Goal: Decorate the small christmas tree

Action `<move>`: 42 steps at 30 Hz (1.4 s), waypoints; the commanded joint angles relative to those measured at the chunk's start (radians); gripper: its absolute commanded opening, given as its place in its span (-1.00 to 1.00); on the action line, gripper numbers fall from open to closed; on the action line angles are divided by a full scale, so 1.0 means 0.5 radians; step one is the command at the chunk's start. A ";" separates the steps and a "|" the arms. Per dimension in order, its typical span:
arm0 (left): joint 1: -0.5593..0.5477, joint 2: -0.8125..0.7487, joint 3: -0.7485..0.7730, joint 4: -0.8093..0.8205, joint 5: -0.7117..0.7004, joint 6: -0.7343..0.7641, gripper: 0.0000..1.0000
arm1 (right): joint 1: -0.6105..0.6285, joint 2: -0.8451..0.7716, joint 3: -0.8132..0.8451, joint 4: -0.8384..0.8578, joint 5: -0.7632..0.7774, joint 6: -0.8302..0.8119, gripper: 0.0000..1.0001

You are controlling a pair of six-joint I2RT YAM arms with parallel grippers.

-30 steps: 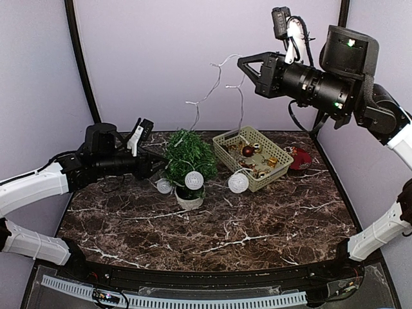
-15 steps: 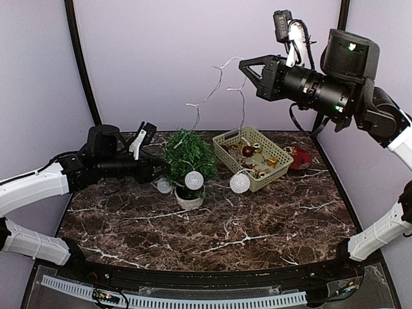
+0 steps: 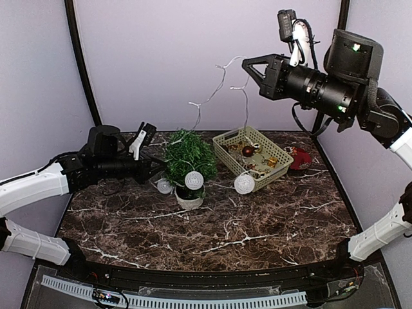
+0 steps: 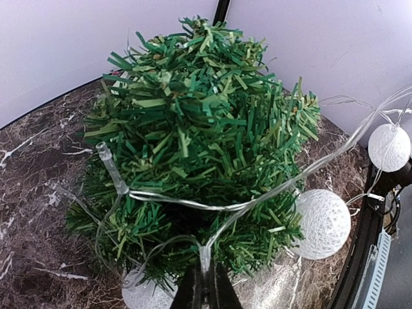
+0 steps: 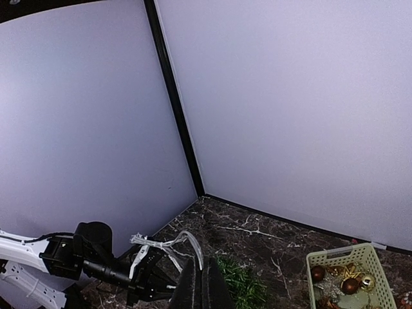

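2 closed grippers share 1 light string [image 3: 215, 90]. At centre left of the top view, the left gripper [image 3: 156, 170] is pinched on the wire just beside the small christmas tree [image 3: 188, 156], which stands mid-frame on the table [image 3: 257, 225]. Right of it, a white ball lamp [image 3: 244, 183] sits at the near edge of the basket [image 3: 223, 147]. At upper right, the right gripper [image 3: 247, 64] holds the wire high. Pulling higher could tip the tree, I judge, or snag that lamp on the basket. Only the left wrist view shows the wire draped across the foliage and clamped between the fingertips [image 4: 219, 296].
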 commanded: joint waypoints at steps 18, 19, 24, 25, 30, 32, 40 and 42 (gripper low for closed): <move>0.023 -0.153 0.631 -0.528 -0.658 -0.051 -1.00 | -0.236 0.225 0.318 -0.110 0.184 0.020 -1.00; 0.047 -0.110 0.655 -0.546 -0.662 -0.050 -1.00 | -0.272 0.236 0.319 -0.122 0.166 0.040 -1.00; 0.227 0.058 0.795 -0.547 -0.491 -0.087 -1.00 | -0.437 0.289 0.304 -0.183 0.105 0.123 -1.00; 0.290 0.082 0.808 -0.539 -0.448 -0.096 -1.00 | -0.465 0.297 0.296 -0.193 0.105 0.136 -1.00; 0.405 0.329 0.972 -0.542 -0.252 -0.078 -1.00 | -0.612 0.347 0.250 -0.226 0.088 0.183 -1.00; 0.422 0.439 1.046 -0.561 -0.215 -0.063 -1.00 | -0.671 0.358 0.216 -0.232 0.065 0.200 -1.00; 0.451 0.887 1.347 -0.671 -0.159 -0.012 -1.00 | -0.895 0.366 0.043 -0.273 -0.033 0.254 -1.00; 0.451 0.980 1.418 -0.683 -0.107 -0.005 -1.00 | -0.919 0.335 -0.002 -0.300 -0.042 0.260 -1.00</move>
